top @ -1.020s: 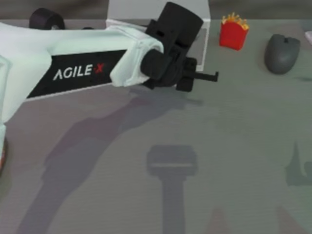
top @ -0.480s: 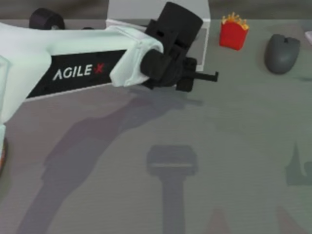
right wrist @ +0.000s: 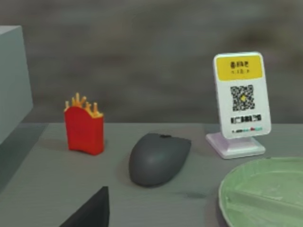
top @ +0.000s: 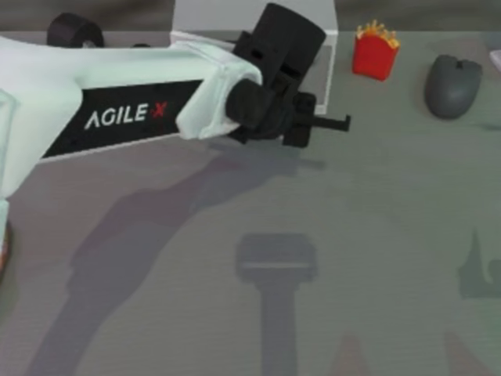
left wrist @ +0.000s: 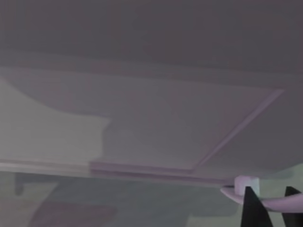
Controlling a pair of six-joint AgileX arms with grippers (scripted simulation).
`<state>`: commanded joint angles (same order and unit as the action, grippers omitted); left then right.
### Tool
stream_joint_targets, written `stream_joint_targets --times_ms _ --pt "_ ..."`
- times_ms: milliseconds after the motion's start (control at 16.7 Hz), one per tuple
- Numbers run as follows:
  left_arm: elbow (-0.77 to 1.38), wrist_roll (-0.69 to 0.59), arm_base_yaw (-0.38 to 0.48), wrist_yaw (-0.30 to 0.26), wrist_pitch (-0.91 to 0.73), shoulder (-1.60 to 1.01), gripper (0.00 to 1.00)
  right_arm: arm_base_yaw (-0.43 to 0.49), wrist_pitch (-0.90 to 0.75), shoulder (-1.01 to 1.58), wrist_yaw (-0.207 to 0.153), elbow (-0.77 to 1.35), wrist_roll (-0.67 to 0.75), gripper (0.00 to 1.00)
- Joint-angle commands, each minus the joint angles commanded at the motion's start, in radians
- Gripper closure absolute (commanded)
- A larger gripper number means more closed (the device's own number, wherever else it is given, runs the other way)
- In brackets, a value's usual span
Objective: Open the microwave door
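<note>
- Microwave (top: 333,47) sits at the far edge of the table, a little left of the middle, mostly hidden from above by the left arm.
- Microwave door (left wrist: 156,123) fills the left wrist view as a pale flat panel with a raised frame line. A small white post at its lower corner looks like the handle (left wrist: 246,183), though too little of it shows to be sure.
- Left gripper (top: 325,121) is at the microwave's front, near its right-hand corner. Two dark fingertips (left wrist: 251,208) stand just beside that white post, but I cannot tell whether they are spread or clamped on it.
- To do this step well, I would judge that the fingers should straddle the handle squarely and close firmly. The pull should then follow an arc around the hinge rather than a straight line, so the grip does not slip off.
- Right gripper (right wrist: 90,213) shows only as a dark sliver in its own view and looks parked off to the right. Whether it is open I cannot tell.
- Counted: one microwave, one door.
- Also one red carton of fries (top: 375,52) and one dark computer mouse (top: 452,84), both right of the microwave.
- One QR-code stand (right wrist: 239,101) and one green plate (right wrist: 265,189), seen only from the right wrist.
</note>
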<state>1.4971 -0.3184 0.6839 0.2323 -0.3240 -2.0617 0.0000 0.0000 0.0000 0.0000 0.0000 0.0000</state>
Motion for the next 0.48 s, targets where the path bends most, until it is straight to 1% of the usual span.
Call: stream_joint_targets --times_ms 120,480 --pt "0.004 -0.006 0.009 -0.008 0.000 -0.002 1.00 0.000 0.000 0.000 0.000 0.000 0.000 0.00" --pt "-0.037 0.032 -0.007 -0.026 0.020 0.024 1.00 0.000 0.000 0.000 0.000 0.000 0.000 0.00"
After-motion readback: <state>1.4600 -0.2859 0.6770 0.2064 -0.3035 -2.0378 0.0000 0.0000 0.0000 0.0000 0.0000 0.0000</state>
